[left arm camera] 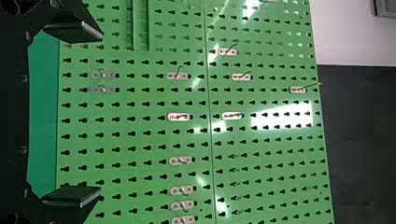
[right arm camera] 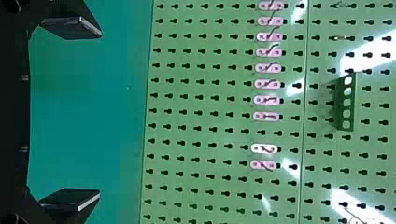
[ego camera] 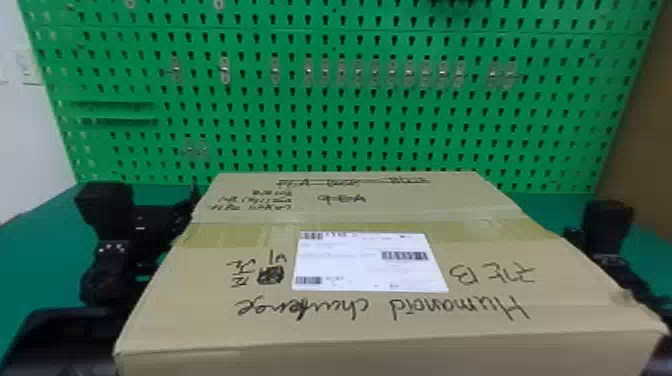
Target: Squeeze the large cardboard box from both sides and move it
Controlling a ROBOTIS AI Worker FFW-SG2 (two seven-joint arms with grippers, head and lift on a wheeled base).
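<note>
The large cardboard box (ego camera: 370, 320) fills the lower middle of the head view, its taped top with a white label facing up. Along its left side is my left gripper (ego camera: 165, 225), partly behind the box edge. On the opposite side my right gripper (ego camera: 575, 237) is mostly hidden by the box. In the left wrist view, my left gripper (left arm camera: 74, 114) has its two fingers wide apart with nothing between them. My right gripper (right arm camera: 72, 114) likewise stands open and unfilled in the right wrist view. Contact between the arms and the box sides cannot be told.
A green pegboard (ego camera: 350, 110) with small metal hooks rises behind the box. Green table surface (ego camera: 30, 250) shows at the left, and a brown panel (ego camera: 645, 145) stands at the far right. A green holder (right arm camera: 345, 102) is fixed to the pegboard.
</note>
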